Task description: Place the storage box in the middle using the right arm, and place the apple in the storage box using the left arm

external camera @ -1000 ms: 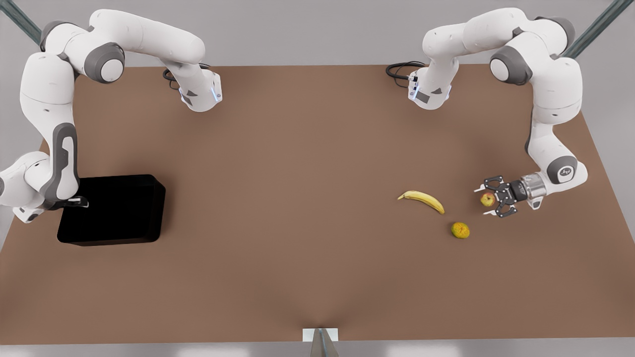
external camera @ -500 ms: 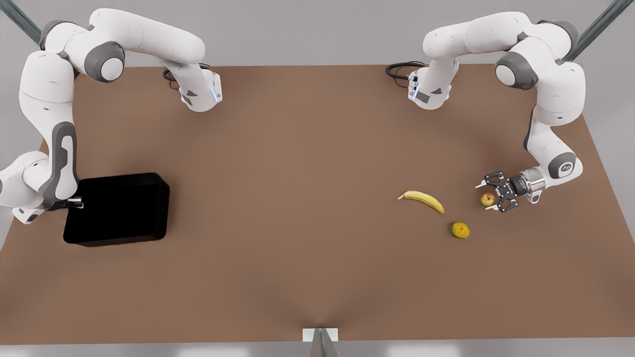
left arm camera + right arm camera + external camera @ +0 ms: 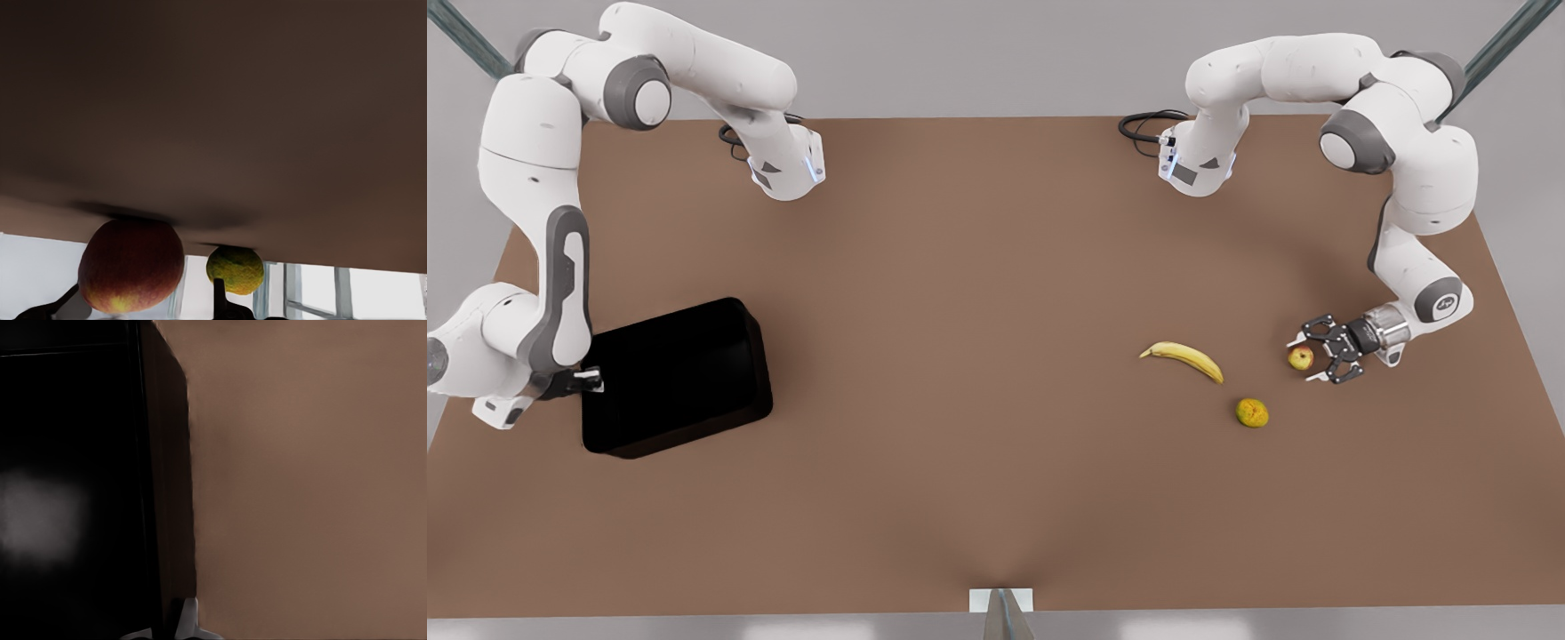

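Right end effector (image 3: 591,380): at the front view's left, clamped on the near-side wall of the storage box; the right wrist view shows a pale fingertip (image 3: 187,620) against the outside of that wall.
Storage box (image 3: 680,373): black open-top bin, sitting on the desk at the front view's left — turned at a slant to the desk's edges, well apart from the fruit.
Left end effector (image 3: 1314,353): low over the desk at the front view's right, fingers spread wide, one on each side of the apple — not closed on it.
Apple (image 3: 1301,357): small, yellow and red, resting on the desk between the spread fingers; the left wrist view shows it (image 3: 131,265) close up with dark finger parts beside it.
Orange-yellow fruit (image 3: 1252,412): round with a green patch, near the apple and apart from it, toward the front edge of the desk.
Banana (image 3: 1184,358): lying flat, just beside the other two fruits on the side toward the desk's middle, touching neither.
Desk (image 3: 978,356): brown, plain surface; its middle is bare.
Cables (image 3: 1143,124): dark loops at the far edge by each arm's base.
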